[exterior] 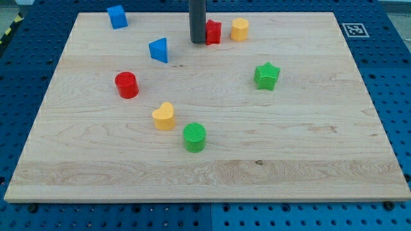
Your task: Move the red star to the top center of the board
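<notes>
Finishing the push, your tip [198, 42] touches the red star's [213, 31] left side at the counter's [308, 160] top center, just beside a yellow block [239, 29]; no hand fitted. Next, probably only back off.

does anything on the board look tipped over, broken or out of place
Nothing stands out. All eight blocks sit flat and whole on the board. My tip is at the view's top centre, right against the left side of the red star, with the yellow block just to its right.
</notes>
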Robot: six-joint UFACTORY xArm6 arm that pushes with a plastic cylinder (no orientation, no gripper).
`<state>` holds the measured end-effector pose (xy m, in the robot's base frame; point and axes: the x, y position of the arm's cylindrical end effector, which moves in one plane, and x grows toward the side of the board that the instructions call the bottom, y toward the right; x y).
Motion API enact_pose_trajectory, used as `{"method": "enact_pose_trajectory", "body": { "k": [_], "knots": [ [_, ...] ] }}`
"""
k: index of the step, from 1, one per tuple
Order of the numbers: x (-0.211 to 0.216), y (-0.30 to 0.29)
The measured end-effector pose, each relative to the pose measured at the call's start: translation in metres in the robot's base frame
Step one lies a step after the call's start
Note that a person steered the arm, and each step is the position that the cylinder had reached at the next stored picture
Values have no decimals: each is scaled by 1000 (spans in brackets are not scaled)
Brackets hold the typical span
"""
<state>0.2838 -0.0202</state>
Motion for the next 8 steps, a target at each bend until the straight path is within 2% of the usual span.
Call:
{"method": "enact_pose_trajectory", "body": {
  "k": [3, 5, 8],
  "knots": [
    [35, 35],
    [25, 43],
    [-29, 43]
  ]
}}
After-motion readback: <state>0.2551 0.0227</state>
